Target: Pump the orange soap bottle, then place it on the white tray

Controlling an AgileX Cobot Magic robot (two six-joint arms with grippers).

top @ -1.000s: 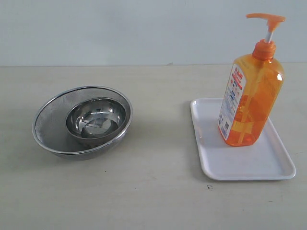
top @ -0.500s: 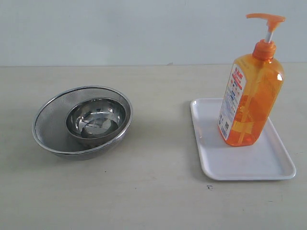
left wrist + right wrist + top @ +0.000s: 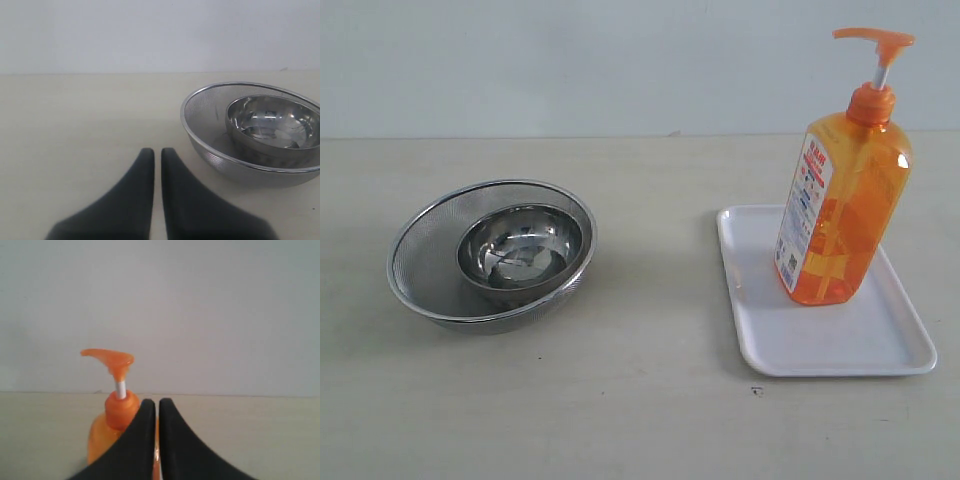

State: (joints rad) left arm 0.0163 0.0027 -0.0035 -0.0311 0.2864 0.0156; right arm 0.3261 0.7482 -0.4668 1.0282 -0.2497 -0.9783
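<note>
Orange soap bottle [image 3: 842,215]: it is standing upright on the white tray [image 3: 820,345], resting on the tray's far half, with bare tray showing in front of it.
Pump head [image 3: 875,40]: it is sitting raised on its white stem, the spout pointing to the left in the exterior view.
Label [image 3: 805,210]: the white-and-red print is facing left and slightly toward the exterior camera; the text is too small to read.
White tray: it is lying flat on the surface [image 3: 640,420], on the right side of the exterior view.
Mesh strainer [image 3: 420,260]: it is sitting on the left of the surface, well apart from the tray, and is cradling a steel bowl [image 3: 520,245] inside it.
Left pincer [image 3: 157,152]: its jaws are sitting almost together with only a thin slit between them, gripping nothing. It is hanging over bare surface, near the strainer but not touching it.
Right pincer [image 3: 156,402]: its jaws are pressing nearly together too, and it is holding nothing. The bottle is standing beyond it, partly hidden behind one finger.
</note>
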